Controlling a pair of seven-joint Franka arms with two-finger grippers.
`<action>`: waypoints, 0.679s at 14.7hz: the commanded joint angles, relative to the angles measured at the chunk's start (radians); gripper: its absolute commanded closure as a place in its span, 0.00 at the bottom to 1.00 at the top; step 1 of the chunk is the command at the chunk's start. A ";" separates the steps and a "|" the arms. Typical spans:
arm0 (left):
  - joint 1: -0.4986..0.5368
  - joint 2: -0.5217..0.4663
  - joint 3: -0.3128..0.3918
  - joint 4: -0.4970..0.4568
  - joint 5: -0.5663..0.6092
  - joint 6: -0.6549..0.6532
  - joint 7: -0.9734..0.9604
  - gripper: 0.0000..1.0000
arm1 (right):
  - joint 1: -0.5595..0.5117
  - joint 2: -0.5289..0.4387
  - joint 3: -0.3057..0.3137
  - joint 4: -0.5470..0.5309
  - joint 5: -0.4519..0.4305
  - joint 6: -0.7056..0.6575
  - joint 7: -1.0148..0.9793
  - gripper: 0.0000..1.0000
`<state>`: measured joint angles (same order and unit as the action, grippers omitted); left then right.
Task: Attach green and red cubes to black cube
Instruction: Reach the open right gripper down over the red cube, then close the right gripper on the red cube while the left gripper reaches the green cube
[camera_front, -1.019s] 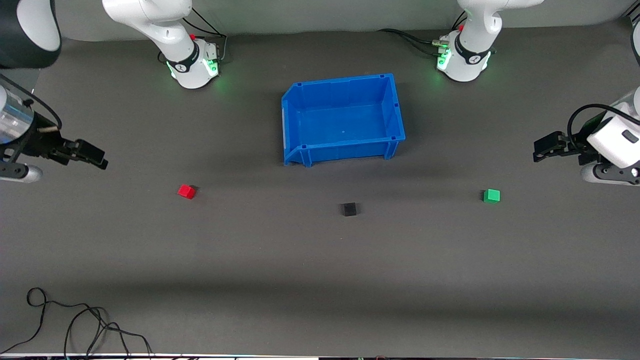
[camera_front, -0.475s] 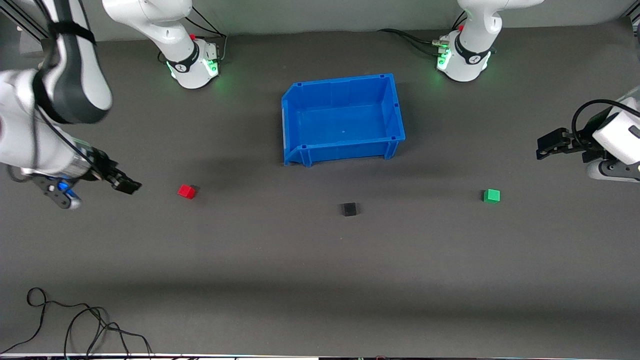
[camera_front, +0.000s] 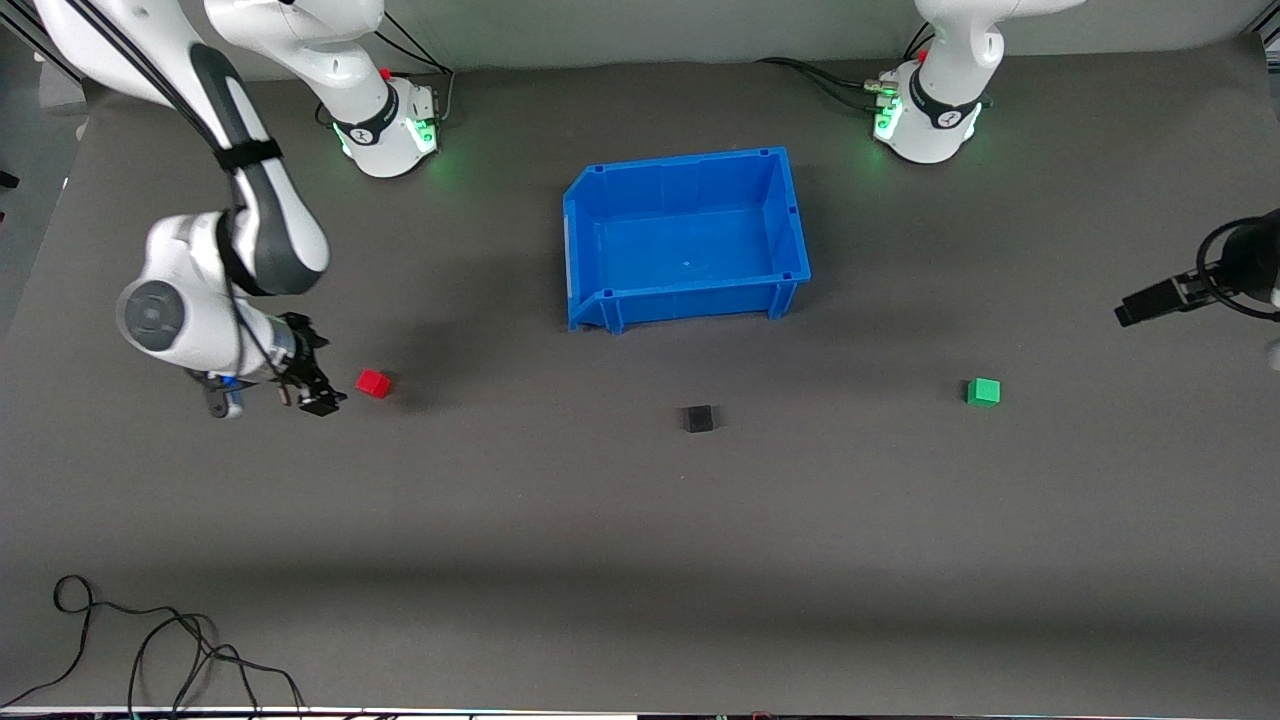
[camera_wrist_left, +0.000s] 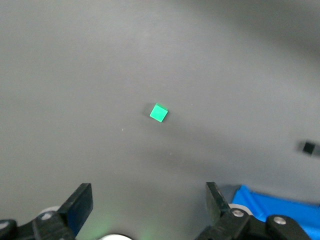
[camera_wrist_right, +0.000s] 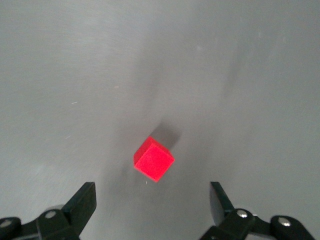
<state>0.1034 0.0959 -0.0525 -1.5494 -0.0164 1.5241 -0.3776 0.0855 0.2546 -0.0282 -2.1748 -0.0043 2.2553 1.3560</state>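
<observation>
The red cube lies on the grey mat toward the right arm's end; it also shows in the right wrist view. My right gripper is open and empty, low over the mat just beside the red cube, apart from it. The black cube lies near the middle, nearer the camera than the bin. The green cube lies toward the left arm's end. My left gripper is open and empty, over the mat at that end, well apart from the green cube.
A blue bin stands empty mid-table between the two bases; its corner shows in the left wrist view. A black cable lies at the table's front corner at the right arm's end.
My right arm has swung in from the table's end and come down beside the red cube. My left gripper has drifted farther toward the left arm's end. The cubes have not moved.
</observation>
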 joint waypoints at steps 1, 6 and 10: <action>0.025 0.045 -0.004 0.002 -0.020 -0.012 -0.263 0.00 | -0.007 0.026 0.001 -0.011 0.000 0.043 0.077 0.01; 0.153 0.056 -0.003 -0.165 -0.233 0.114 -0.463 0.00 | -0.007 0.100 0.001 -0.028 0.007 0.107 0.080 0.09; 0.180 0.054 -0.003 -0.351 -0.341 0.316 -0.535 0.00 | -0.023 0.160 0.004 -0.023 -0.005 0.122 0.114 0.13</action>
<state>0.2806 0.1859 -0.0479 -1.7858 -0.3104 1.7431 -0.8515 0.0756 0.3902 -0.0309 -2.2009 -0.0039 2.3471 1.4416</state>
